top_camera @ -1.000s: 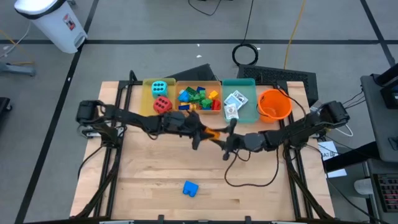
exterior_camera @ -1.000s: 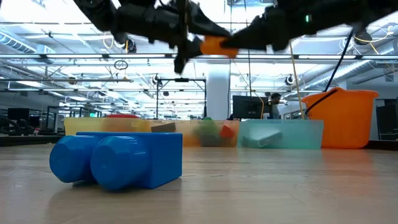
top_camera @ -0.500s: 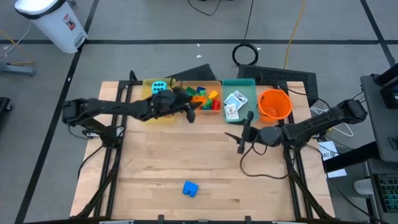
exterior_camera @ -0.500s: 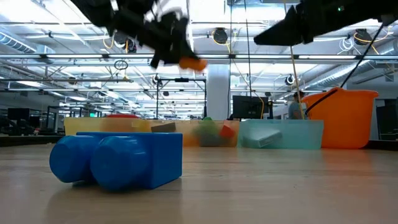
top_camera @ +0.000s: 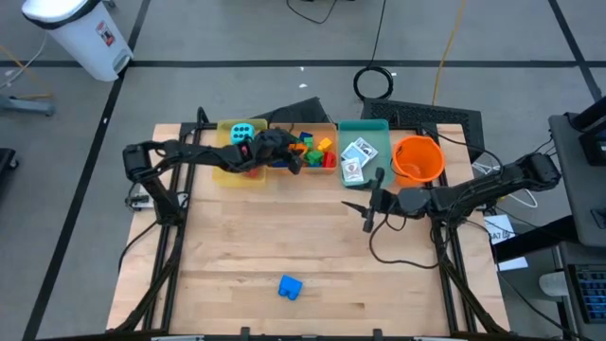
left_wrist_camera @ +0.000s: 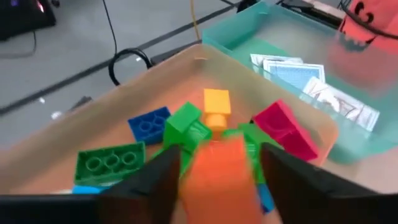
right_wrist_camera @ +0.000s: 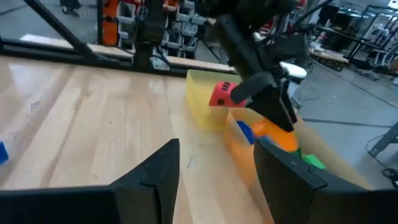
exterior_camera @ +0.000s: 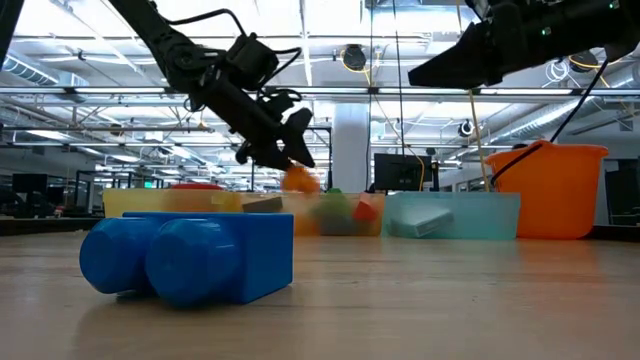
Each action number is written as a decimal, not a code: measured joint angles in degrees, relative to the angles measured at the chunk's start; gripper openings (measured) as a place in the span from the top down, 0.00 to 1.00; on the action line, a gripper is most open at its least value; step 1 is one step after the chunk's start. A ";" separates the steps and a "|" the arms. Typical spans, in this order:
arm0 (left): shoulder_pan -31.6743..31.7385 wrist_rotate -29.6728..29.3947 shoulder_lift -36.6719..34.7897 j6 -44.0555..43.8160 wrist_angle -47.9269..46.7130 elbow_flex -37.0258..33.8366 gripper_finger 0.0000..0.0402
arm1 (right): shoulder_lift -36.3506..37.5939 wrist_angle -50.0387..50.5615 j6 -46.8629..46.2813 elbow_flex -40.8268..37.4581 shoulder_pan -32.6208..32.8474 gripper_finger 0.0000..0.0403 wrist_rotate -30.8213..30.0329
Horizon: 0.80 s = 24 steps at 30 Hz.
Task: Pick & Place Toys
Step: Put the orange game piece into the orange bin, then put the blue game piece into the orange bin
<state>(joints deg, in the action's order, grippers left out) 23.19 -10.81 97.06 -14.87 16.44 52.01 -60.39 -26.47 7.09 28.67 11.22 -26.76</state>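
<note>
Left gripper (left_wrist_camera: 214,186) over orange tray (top_camera: 324,124), fingers parted, orange brick (left_wrist_camera: 222,168) loose between them. Right gripper (right_wrist_camera: 214,180) open, empty, above table (top_camera: 284,237).

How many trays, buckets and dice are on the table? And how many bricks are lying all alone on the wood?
Trays: 3 (yellow tray, orange tray, teal tray)
Buckets: 1 (bucket)
Dice: 2 (cyan die, red die)
Bricks alone on the wood: 1 (blue brick)
Total: 7
</note>
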 joint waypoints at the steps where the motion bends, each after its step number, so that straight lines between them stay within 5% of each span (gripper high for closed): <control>1: 0.09 0.00 0.00 1.27 0.09 0.00 0.41 | -0.06 0.21 0.00 -0.02 0.00 0.56 0.04; 6: -0.10 0.28 -1.46 5.61 -0.04 0.00 0.12 | -0.05 0.15 -0.13 -0.02 0.00 0.56 0.18; 9: -1.10 0.26 -4.06 5.57 -1.44 0.00 0.03 | -0.03 0.14 -0.42 -0.02 0.00 0.56 0.26; 13: -4.05 2.30 -10.22 5.10 -5.39 0.01 0.07 | -0.03 0.14 -0.42 -0.02 0.11 0.56 0.29; 17: -9.36 11.39 -16.80 3.17 -10.51 0.04 0.12 | -0.03 0.14 -0.43 0.00 0.11 0.56 0.30; 21: -18.41 23.47 -19.99 3.04 -15.17 0.07 0.16 | -0.03 0.05 -0.43 0.00 0.11 0.56 1.57; 24: -27.59 24.95 -19.33 6.62 -18.13 0.05 0.16 | -0.03 -0.36 -0.42 0.04 0.11 0.56 1.61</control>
<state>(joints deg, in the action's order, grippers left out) -4.40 14.15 77.72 -8.25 -1.69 52.06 -60.42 -26.83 6.68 28.71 11.33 -25.15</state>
